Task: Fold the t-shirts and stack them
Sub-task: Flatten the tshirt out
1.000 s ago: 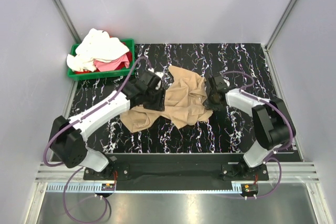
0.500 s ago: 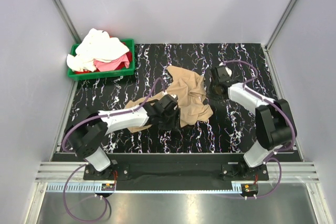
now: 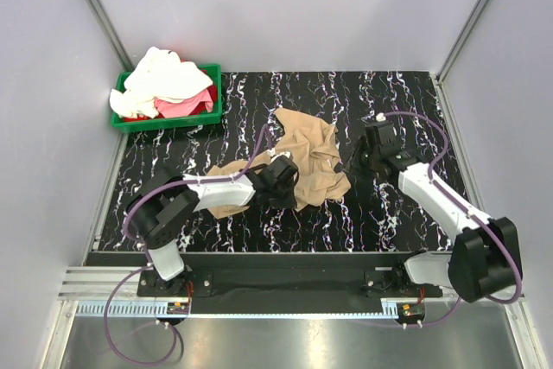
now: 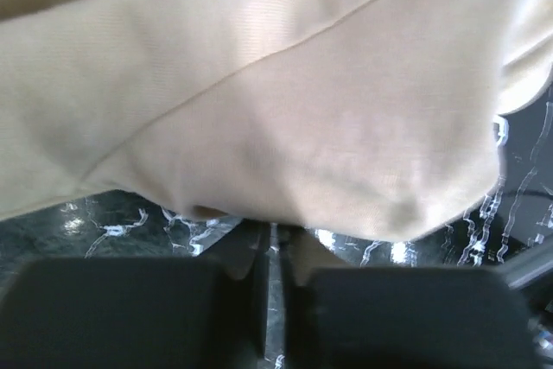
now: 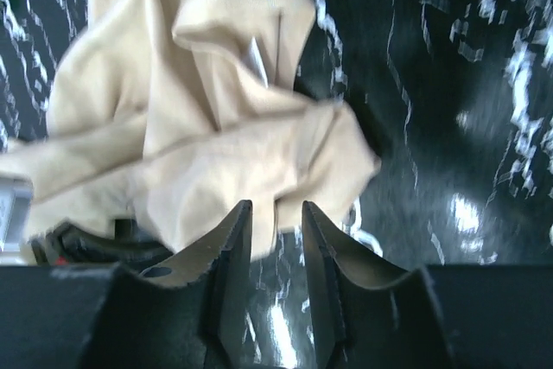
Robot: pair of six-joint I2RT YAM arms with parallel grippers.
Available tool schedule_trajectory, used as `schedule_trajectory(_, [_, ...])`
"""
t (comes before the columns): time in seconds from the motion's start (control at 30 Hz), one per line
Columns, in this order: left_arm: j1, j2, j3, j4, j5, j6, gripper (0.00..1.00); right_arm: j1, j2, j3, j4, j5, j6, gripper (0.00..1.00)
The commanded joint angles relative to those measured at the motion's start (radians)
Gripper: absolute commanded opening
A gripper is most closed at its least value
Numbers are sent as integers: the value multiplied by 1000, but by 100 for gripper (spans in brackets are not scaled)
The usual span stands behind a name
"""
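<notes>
At centre of the table (image 3: 406, 101) the tan t-shirt (image 3: 311, 157) lies crumpled; left gripper (image 3: 285, 181), closed on its 7 o'clock fold, may drag bunched layers; right gripper (image 5: 276, 231), fingers apart at 3 o'clock, holds nothing

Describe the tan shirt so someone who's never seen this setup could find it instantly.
Start at the black marbled table; near its middle lies a crumpled tan shirt. It is the only garment loose on the table and the only tan one. The other clothes, white and red, are heaped in the green bin at the far left corner.
</notes>
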Motion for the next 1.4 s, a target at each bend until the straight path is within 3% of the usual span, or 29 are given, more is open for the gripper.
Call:
schedule_trajectory(0.0, [-2, -45, 19, -52, 28, 9, 0, -1, -80, -58, -33, -105, 83, 38])
schedule_trajectory(0.13, [-2, -204, 19, -150, 97, 24, 0, 10, -155, -171, -28, -218, 188, 43])
schedule_trajectory(0.3, [-2, -324, -23, -238, 183, 46, 0, 65, -228, -288, 39, -229, 336, 47])
schedule_trajectory(0.7, [-2, -323, -149, -239, 206, 67, 0, 268, -144, -415, 200, -113, 557, 47])
schedule_trajectory(0.97, [-2, -361, -165, -281, 143, 78, 0, 320, -55, -400, 260, -10, 557, 45])
schedule_trajectory(1.13, [-2, -320, -152, -316, 148, 118, 0, 335, -8, -391, 323, 55, 556, 43])
schedule_trajectory(1.37, [-4, -272, -90, -413, 51, 176, 0, 338, 89, -307, 323, 191, 484, 39])
